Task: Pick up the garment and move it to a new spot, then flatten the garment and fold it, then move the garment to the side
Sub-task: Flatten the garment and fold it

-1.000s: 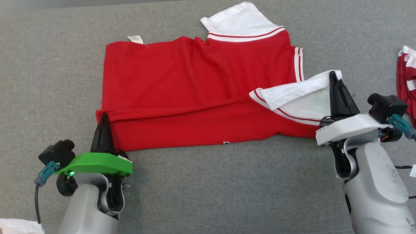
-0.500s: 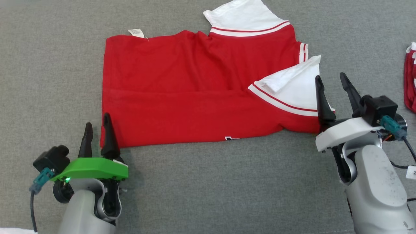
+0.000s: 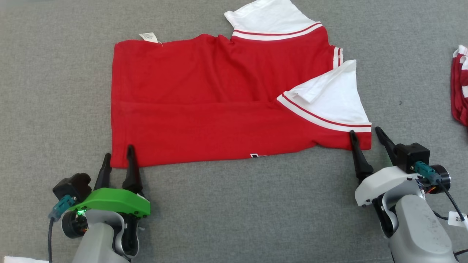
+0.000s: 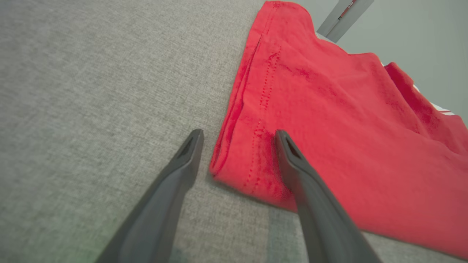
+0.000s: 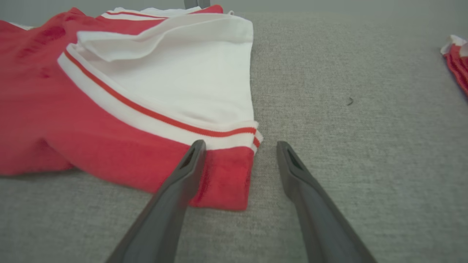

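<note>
A grey cloth surface [image 3: 234, 219] bears a folded red shirt [image 3: 204, 109]. Its near left corner lies between the wide, empty jaws of the left gripper [image 3: 118, 151], with one finger over fabric and the other over bare surface. Further right, the right gripper [image 3: 365, 130] is also spread wide and empty, straddling the red hem corner under the white sleeve [image 3: 336, 98]. A second red-and-white cloth [image 3: 460, 91] lies well beyond its outer finger.
</note>
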You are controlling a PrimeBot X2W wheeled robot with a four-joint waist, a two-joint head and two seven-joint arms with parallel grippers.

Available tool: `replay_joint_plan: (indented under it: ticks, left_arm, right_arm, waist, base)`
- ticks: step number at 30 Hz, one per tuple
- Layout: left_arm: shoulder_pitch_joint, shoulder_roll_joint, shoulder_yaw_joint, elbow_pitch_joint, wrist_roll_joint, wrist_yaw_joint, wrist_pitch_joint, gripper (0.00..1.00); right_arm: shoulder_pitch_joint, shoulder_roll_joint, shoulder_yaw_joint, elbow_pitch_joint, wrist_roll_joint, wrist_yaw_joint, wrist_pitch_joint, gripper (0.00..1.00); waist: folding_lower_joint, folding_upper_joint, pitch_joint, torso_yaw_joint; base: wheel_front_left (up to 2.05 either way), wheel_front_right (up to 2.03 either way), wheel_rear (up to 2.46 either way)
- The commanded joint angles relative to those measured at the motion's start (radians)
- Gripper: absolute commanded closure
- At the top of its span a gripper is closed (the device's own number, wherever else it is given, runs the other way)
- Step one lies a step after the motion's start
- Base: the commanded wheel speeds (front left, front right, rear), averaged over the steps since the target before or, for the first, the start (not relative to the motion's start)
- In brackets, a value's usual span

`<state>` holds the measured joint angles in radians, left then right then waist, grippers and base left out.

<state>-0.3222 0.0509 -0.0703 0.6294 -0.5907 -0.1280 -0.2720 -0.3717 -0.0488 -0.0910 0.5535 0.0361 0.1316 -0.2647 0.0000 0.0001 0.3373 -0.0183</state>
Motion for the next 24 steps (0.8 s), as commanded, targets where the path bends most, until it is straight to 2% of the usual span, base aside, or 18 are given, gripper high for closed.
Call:
replay_joint_plan:
  ticks: [1, 2, 3, 4, 5, 9, 15, 18, 24]
  left_arm:
    - [0.003, 0.001, -0.013, 0.045, 0.02, -0.004, 0.016, 0.0]
    - [0.002, -0.001, -0.026, 0.07, 0.021, -0.004, 0.017, 0.0]
    - [0.002, -0.003, -0.036, 0.089, 0.012, -0.004, 0.018, 0.05]
    - [0.001, -0.004, -0.046, 0.104, 0.006, -0.004, 0.019, 0.35]
    - [-0.001, -0.005, -0.066, 0.123, 0.008, -0.004, 0.02, 1.0]
    - [-0.008, -0.009, -0.121, 0.139, -0.031, -0.005, 0.021, 1.0]
    - [-0.006, 0.027, -0.074, 0.031, -0.087, -0.004, 0.009, 1.0]
    - [0.014, 0.045, -0.057, -0.014, -0.079, -0.004, 0.008, 1.0]
    - [0.118, 0.04, -0.019, -0.046, -0.044, -0.004, 0.008, 1.0]
  right_arm:
    - [-0.01, -0.004, 0.001, 0.037, 0.009, -0.002, 0.001, 0.0]
    - [-0.014, -0.004, 0.008, 0.069, 0.014, -0.002, 0.002, 0.04]
    - [-0.016, -0.004, 0.014, 0.09, 0.02, -0.002, 0.005, 0.35]
    - [-0.02, -0.003, 0.025, 0.108, 0.024, -0.002, 0.006, 0.65]
    - [-0.025, -0.001, 0.04, 0.125, 0.027, -0.002, 0.008, 1.0]
    - [-0.031, -0.001, 0.074, 0.123, 0.062, -0.002, 0.007, 1.0]
    - [-0.039, -0.004, 0.079, 0.033, 0.134, -0.002, 0.001, 1.0]
    - [-0.023, -0.004, 0.083, -0.01, 0.16, -0.002, 0.001, 1.0]
    - [0.077, -0.013, 0.092, -0.021, 0.199, -0.002, 0.001, 1.0]
  waist:
    - [0.0, -0.0001, 0.0, 0.002]
    - [0.0, -0.0001, -0.001, 0.003]
    - [0.0, -0.0001, -0.003, 0.004]
    - [0.0, -0.0001, -0.005, 0.006]
    - [0.0, -0.0001, -0.008, 0.007]
    - [0.0, -0.0001, -0.023, 0.007]
    - [0.0, -0.0001, -0.078, -0.003]
    - [0.0, -0.0001, -0.12, -0.007]
    - [0.0, -0.0001, -0.219, -0.019]
  base:
    - [0.0, 0.0, 0.0]
    - [0.0, 0.0, 0.0]
    - [0.0, 0.0, 0.0]
    - [0.0, 0.0, 0.0]
    - [0.0, 0.0, 0.0]
    - [0.0, 0.0, 0.0]
    - [0.0, 0.0, 0.0]
    - [0.0, 0.0, 0.0]
    - [0.0, 0.0, 0.0]
